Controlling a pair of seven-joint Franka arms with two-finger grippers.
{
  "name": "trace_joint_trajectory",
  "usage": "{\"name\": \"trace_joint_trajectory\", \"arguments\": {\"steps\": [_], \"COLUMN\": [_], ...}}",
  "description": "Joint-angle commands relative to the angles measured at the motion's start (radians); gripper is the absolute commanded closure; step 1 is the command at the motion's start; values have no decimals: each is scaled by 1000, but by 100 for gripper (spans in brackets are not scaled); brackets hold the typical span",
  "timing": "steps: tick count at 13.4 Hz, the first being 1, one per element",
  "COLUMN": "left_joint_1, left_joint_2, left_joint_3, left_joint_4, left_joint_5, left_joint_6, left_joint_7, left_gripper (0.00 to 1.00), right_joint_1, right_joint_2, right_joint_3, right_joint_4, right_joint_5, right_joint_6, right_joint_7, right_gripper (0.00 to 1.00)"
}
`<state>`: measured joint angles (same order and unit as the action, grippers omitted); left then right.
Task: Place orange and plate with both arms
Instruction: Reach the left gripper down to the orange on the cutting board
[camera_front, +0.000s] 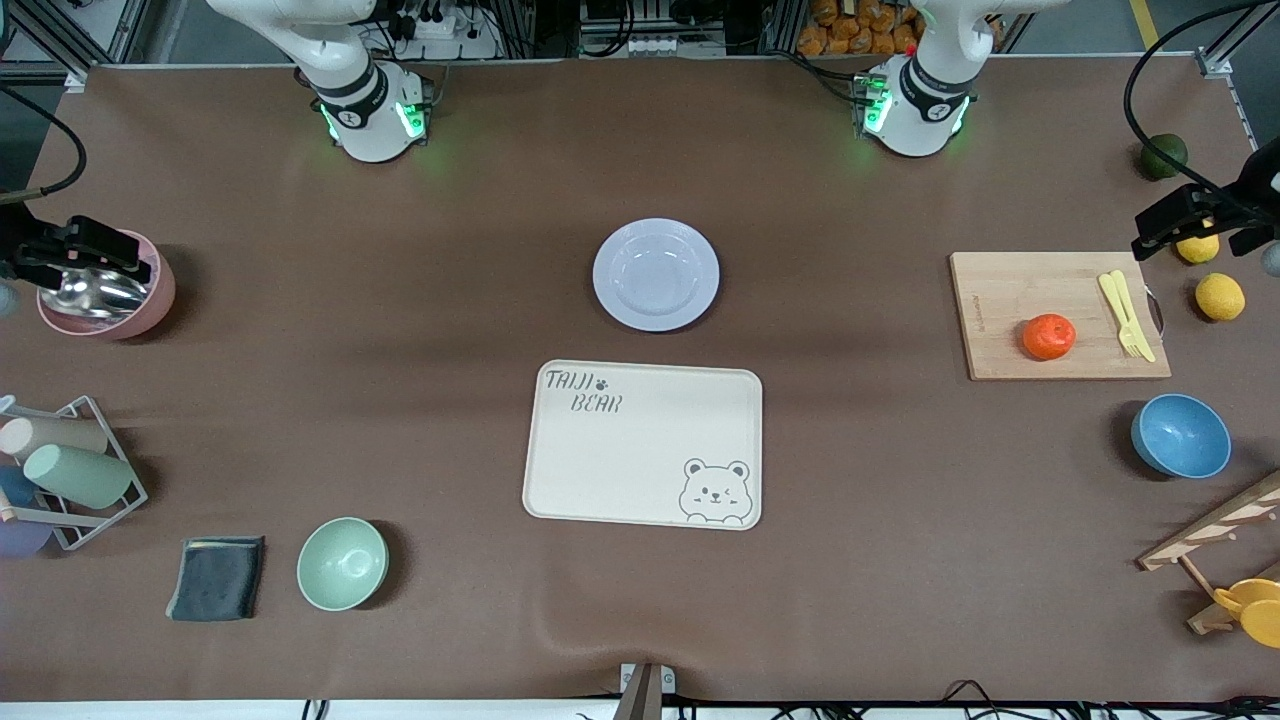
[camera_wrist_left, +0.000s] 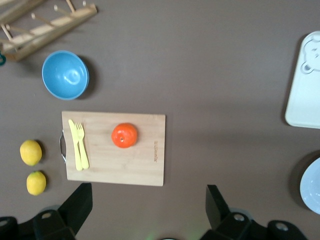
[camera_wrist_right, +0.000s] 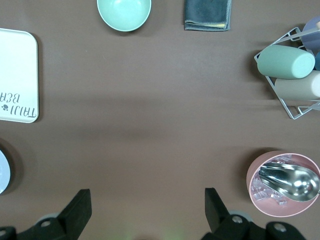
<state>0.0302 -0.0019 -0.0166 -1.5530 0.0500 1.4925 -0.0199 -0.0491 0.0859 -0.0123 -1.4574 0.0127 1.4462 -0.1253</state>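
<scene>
The orange (camera_front: 1049, 336) (camera_wrist_left: 124, 135) sits on a wooden cutting board (camera_front: 1060, 315) toward the left arm's end of the table. The pale lavender plate (camera_front: 656, 274) (camera_wrist_left: 311, 186) lies on the cloth mid-table, farther from the front camera than the cream bear tray (camera_front: 640, 450). My left gripper (camera_front: 1203, 224) (camera_wrist_left: 148, 197) hangs high over the lemons beside the board, open and holding nothing. My right gripper (camera_front: 78, 256) (camera_wrist_right: 147, 197) hangs open over the pink bowl (camera_front: 105, 295) at the right arm's end, also holding nothing.
A yellow fork and knife (camera_front: 1127, 315) lie on the board. Two lemons (camera_front: 1220, 297), a dark green fruit (camera_front: 1164, 155), a blue bowl (camera_front: 1181, 436) and a wooden rack (camera_front: 1215, 540) are near it. A green bowl (camera_front: 342, 563), grey cloth (camera_front: 216, 578) and cup rack (camera_front: 70, 470) lie toward the right arm's end.
</scene>
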Motion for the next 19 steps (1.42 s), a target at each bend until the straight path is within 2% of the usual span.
{"name": "trace_joint_trajectory", "arguments": {"steps": [1, 4, 9, 14, 16, 19], "left_joint_1": [43, 60, 140, 218, 252, 277], "left_joint_2": [-4, -30, -26, -4, 46, 124], "left_joint_3": [-2, 0, -3, -3, -3, -5], "left_joint_4": [-111, -292, -479, -701, -745, -740], "left_joint_5": [20, 45, 59, 59, 59, 59], "left_joint_6": [61, 191, 368, 685, 810, 839], "left_joint_7": [5, 5, 6, 20, 79, 83], "left_gripper": [0, 0, 0, 0, 0, 0], "right_joint_1": [6, 8, 20, 23, 28, 38], "right_joint_2": [-5, -3, 8, 8, 12, 37], "right_joint_3": [-2, -2, 0, -2, -2, 0], "right_joint_4": [-1, -4, -23, -26, -26, -41], "right_joint_5": [-17, -17, -13, -8, -7, -2], "right_joint_6": [-7, -7, -12, -16, -15, -20], "right_joint_7": [-4, -2, 7, 9, -3, 9], "right_gripper": [0, 0, 0, 0, 0, 0]}}
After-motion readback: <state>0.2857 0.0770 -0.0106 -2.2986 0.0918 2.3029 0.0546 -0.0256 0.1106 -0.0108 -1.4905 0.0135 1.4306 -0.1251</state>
